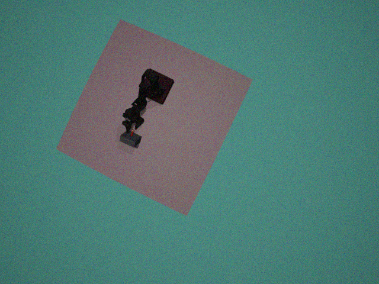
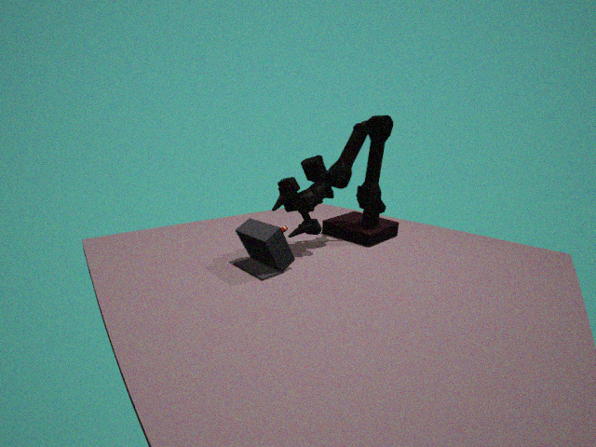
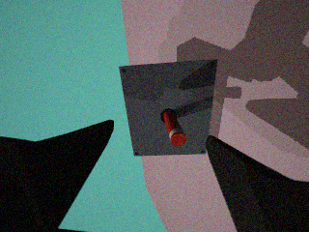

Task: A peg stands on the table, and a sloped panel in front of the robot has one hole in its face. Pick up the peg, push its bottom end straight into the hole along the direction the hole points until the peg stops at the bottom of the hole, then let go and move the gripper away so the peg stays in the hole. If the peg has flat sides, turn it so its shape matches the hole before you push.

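A round red peg (image 3: 173,127) (image 2: 284,227) (image 1: 132,132) sticks out of the hole in the face of the grey sloped panel (image 3: 145,101) (image 2: 264,245) (image 1: 129,139). Only its top part shows; the bottom end is inside the hole. My gripper (image 3: 160,131) (image 2: 285,217) (image 1: 132,124) is open wide, with nothing between the fingers. It is drawn back a short way from the peg's free end, with one dark finger on each side of the peg in the wrist view.
The arm's dark base block (image 2: 359,229) (image 1: 160,87) stands on the pink table (image 2: 336,336) (image 1: 183,137) behind the panel. The table's left edge is close to the panel. Teal ground surrounds the table.
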Controlling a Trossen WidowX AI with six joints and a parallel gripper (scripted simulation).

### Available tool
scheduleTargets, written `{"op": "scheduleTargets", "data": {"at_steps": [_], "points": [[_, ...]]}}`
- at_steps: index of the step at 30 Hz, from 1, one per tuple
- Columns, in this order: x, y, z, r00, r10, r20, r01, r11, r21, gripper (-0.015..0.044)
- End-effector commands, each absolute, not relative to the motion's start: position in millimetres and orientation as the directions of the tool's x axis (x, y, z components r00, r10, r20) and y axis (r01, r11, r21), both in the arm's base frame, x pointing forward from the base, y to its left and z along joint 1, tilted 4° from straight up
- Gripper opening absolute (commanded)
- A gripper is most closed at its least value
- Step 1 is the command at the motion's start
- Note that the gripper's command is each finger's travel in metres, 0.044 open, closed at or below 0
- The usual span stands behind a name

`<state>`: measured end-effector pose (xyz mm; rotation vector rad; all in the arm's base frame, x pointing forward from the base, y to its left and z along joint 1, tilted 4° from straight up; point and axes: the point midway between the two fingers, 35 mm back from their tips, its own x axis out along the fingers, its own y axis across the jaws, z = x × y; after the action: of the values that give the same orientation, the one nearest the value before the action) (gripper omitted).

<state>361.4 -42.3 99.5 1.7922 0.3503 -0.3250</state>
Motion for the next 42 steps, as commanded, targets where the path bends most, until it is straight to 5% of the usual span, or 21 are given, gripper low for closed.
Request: {"op": "scheduleTargets", "data": {"at_steps": [1, 42], "points": [[358, -42, 99, 0.912, 0.070, -0.403, 0.408, -0.231, 0.883, 0.0440], [330, -47, 117, 0.911, 0.067, -0.406, 0.410, -0.234, 0.881, 0.0440]]}}
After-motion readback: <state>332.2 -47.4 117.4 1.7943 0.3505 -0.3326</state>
